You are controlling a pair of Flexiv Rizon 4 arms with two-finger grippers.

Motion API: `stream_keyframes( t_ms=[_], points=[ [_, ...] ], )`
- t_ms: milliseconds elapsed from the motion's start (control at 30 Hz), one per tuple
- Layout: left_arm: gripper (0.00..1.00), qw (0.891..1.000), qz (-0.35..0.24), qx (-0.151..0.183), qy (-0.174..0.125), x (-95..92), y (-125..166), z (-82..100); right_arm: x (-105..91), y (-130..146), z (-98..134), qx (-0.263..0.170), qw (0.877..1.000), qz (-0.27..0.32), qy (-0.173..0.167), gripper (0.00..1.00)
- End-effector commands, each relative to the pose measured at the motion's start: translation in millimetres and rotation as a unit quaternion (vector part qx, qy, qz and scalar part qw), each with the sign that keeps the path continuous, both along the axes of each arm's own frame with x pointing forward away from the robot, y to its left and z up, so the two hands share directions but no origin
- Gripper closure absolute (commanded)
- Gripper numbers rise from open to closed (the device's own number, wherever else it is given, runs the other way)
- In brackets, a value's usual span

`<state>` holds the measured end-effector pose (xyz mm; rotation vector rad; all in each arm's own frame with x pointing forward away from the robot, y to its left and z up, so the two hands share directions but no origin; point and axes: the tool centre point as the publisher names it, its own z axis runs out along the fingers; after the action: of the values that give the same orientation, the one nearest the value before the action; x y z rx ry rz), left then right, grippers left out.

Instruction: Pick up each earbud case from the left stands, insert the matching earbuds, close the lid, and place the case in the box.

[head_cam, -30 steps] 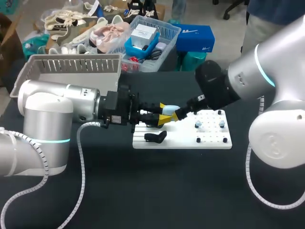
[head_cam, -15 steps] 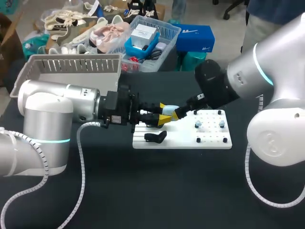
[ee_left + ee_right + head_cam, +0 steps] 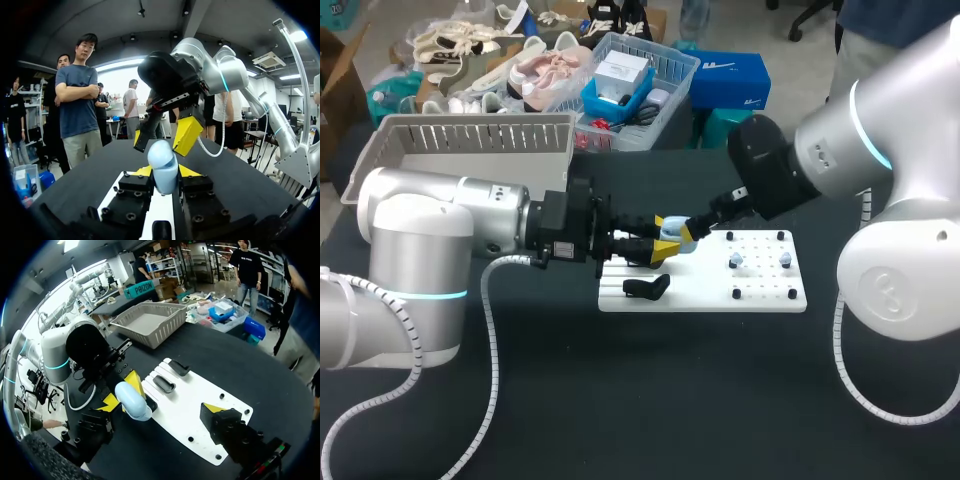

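- Pale-blue and rounded, the earbud case (image 3: 163, 165) is pinched upright between the yellow tips of the left gripper (image 3: 164, 172), one tip pressed on each side of it.
- The case is held in the air over the left end of the white board (image 3: 760, 285), not resting on it.
- The right gripper (image 3: 688, 233) is seen just beyond the case, at its upper end. Its two yellow fingers (image 3: 187, 134) are spread apart with nothing clamped between them, and no contact with the case can be made out.
- On the board's left part, beside the held case, two dark oblong pieces (image 3: 164, 384) are seen side by side. Whether they are stands or cases cannot be told.
- On the board's right part, small pale pieces (image 3: 735, 262) and small dark ones (image 3: 738, 294) are set among rows of holes.
- The board lies flat on the black table (image 3: 620, 400).
- A grey slatted basket (image 3: 470, 150) stands at the table's far left corner, well apart from the board.
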<state>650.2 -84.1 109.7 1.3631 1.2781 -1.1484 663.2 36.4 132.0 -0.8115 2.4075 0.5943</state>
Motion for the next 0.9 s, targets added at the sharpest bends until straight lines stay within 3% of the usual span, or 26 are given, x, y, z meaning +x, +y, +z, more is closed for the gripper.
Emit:
stream_keyframes(
  t_ms=[33, 367, 533, 700, 900],
  points=[
    [1.00, 1.000, -0.001, 0.000, 0.000, -0.9, -1, 0.5, 4.1, 1, 3, -0.011, 1.000, -0.009, -0.007, 0.00],
    [1.00, 1.000, -0.001, 0.000, 0.000, -0.9, -1, 0.5, 12.8, -8, 26, -0.017, 0.999, -0.015, -0.047, 0.00],
    [1.00, 1.000, -0.001, 0.000, 0.000, -0.9, -1, 0.5, 12.1, -38, 32, -0.064, 0.994, -0.035, -0.083, 0.00],
    [1.00, 1.000, -0.001, 0.000, 0.000, -0.9, -1, 0.5, 14.5, -74, 20, -0.113, 0.988, -0.067, -0.081, 0.00],
    [1.00, 1.000, -0.001, 0.000, 0.000, -0.9, -1, 0.5, 14.8, -111, -10, -0.150, 0.983, -0.099, -0.050, 0.00]
  ],
)
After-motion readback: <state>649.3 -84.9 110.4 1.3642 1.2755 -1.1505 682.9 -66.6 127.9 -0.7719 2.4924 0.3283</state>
